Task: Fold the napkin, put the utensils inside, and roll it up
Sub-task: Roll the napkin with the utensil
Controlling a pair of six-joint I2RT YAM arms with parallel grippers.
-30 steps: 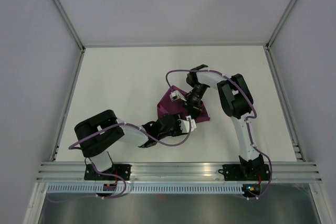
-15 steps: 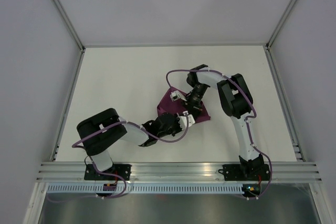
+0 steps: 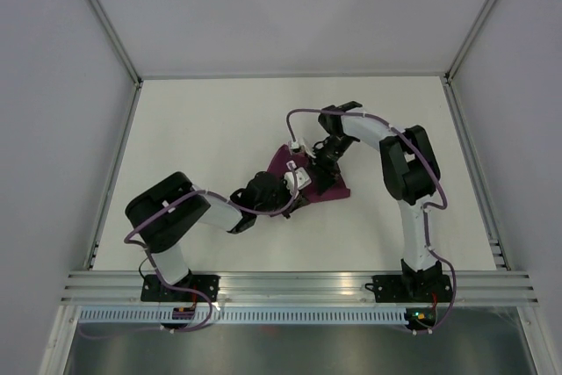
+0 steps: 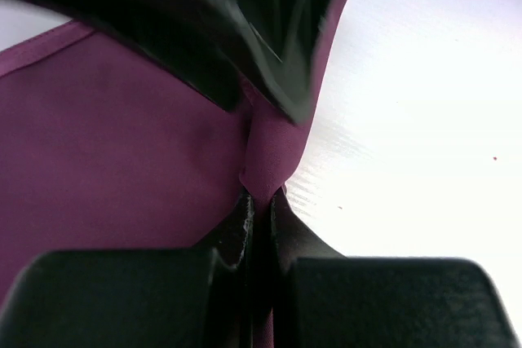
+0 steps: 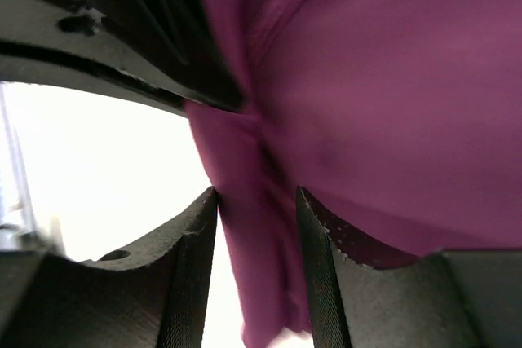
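The white table is carrying only the napkin and the two arms reaching over it, with pale walls standing around three edges and a metal rail running along the near edge. The napkin is lying crumpled a little right of the table's middle, well apart from every edge. From above, both wrists are crowding over it and hiding most of the cloth, so only its far-left corner and near-right edge are showing.

The left gripper is coming in from the near-left side and is pinching a raised fold of the napkin, its fingers closed tight on the fabric just beside the cloth's edge. A dark part of the other gripper is looming right above that fold and blocking the view beyond.

The right gripper is reaching in from the far-right side, its jaws standing partly apart, with a hanging strip of the napkin running between them
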